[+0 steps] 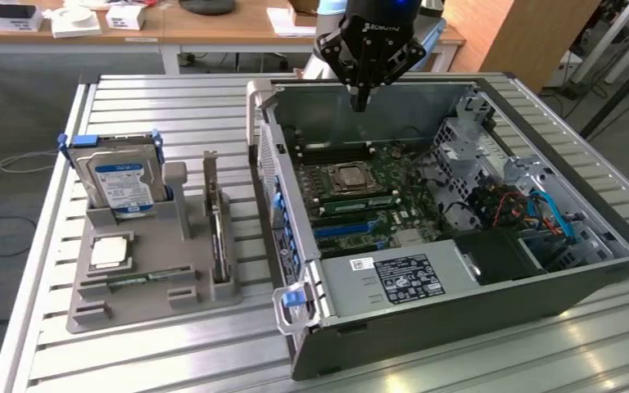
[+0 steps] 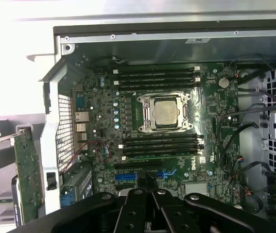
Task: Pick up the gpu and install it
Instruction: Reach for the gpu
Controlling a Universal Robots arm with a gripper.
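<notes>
The gpu stands on edge in a slot of the grey holder on the table, at the exterior view's left, outside the case. In the wrist view the gpu shows its green board beside the case wall. My gripper hangs over the far end of the open computer case, well away from the gpu, fingers shut with nothing between them. In the wrist view the gripper points down at the motherboard, just above the blue and black expansion slots.
The holder also carries an upright silver hard drive, a processor chip and a green memory stick. Inside the case are the processor socket, memory slots, a power supply and loose cables. A desk stands behind.
</notes>
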